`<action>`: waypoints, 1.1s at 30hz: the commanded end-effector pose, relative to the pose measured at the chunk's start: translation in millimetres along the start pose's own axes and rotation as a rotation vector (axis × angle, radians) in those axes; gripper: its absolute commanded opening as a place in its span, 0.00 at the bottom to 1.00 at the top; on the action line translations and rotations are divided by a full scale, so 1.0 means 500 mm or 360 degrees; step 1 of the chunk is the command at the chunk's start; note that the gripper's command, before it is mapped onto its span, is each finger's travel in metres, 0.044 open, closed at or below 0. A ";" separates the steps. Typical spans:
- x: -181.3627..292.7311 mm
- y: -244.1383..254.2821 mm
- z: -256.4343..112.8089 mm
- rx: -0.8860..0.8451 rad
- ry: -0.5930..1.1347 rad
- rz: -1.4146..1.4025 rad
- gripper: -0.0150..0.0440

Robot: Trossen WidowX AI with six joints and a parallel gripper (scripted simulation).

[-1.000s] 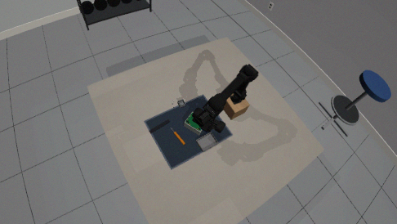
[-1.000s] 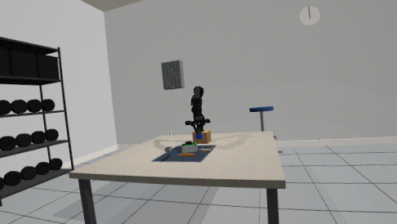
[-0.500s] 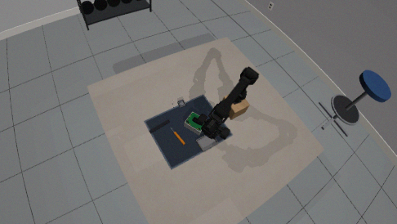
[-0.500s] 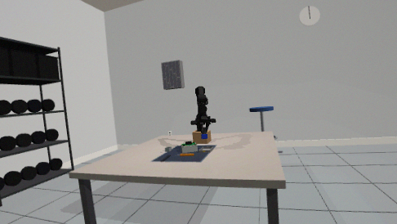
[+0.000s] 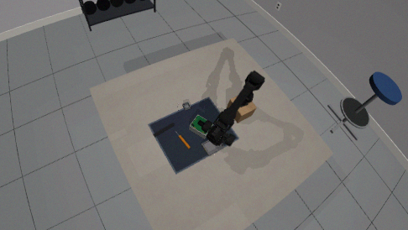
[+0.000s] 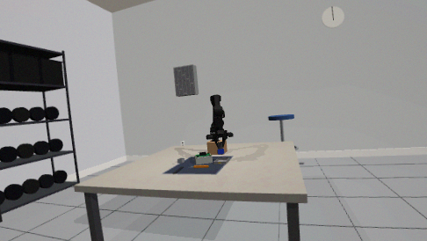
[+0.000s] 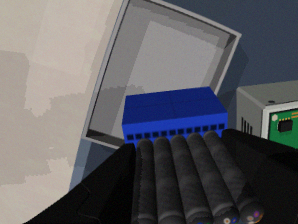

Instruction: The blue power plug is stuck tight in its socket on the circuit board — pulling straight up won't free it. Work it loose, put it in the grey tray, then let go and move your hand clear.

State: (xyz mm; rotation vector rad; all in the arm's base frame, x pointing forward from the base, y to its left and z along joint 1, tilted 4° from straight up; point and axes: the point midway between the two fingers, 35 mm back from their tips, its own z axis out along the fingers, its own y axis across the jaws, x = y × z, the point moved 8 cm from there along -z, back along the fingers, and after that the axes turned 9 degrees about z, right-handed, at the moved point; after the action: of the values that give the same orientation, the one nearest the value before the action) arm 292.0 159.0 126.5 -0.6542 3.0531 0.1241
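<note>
Nearest the wrist cam, the claw (image 5: 205, 125) (image 6: 220, 148) (image 7: 178, 147) is clamped on the blue plug (image 6: 220, 151) (image 7: 175, 109), its fingers on either side of the bundle of thick dark cables (image 7: 185, 180) just behind the body. Plug's out of the socket, held up in the air; in the wrist view it overlaps the near end of the grey tray (image 5: 212, 147) (image 7: 232, 42). Body looks like rigid plastic: prob. light, stiff, a bit slick on the flat faces, so keep the hold firm but no crushing. Cables look bendy & could drag or tip it on release. Best hold = the hard sides, just ahead of where the claw has it now; don't grab by the cables, they'd let it swing & may strain at the row of holes. Beyond, off to one side, the green circuit board (image 5: 199, 122) (image 6: 203, 156) (image 7: 285, 142) sits in its pale housing (image 5: 196, 131) (image 6: 204, 161) (image 7: 255, 102); prob. the fragile bit, so keep plug & fingers off it. Next: centre over tray, lower gently, open, back off.
</note>
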 end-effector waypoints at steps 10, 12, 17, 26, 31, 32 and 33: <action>-0.003 0.001 0.029 -0.0004 -0.0012 0.0004 0.25; -0.004 0.002 0.036 -0.0004 -0.0012 0.0004 0.25; -0.004 0.002 0.052 -0.0004 -0.0012 0.0004 0.25; -0.004 0.002 0.082 -0.0004 -0.0011 0.0004 0.25; -0.004 0.002 0.098 -0.0004 -0.0011 0.0004 0.25; -0.004 0.002 0.101 -0.0004 -0.0011 0.0004 0.25; -0.003 0.002 0.104 -0.0004 -0.0011 0.0004 0.25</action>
State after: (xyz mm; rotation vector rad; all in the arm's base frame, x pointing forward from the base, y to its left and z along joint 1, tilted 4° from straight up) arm 294.1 164.3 79.7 -0.6529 3.0424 0.1292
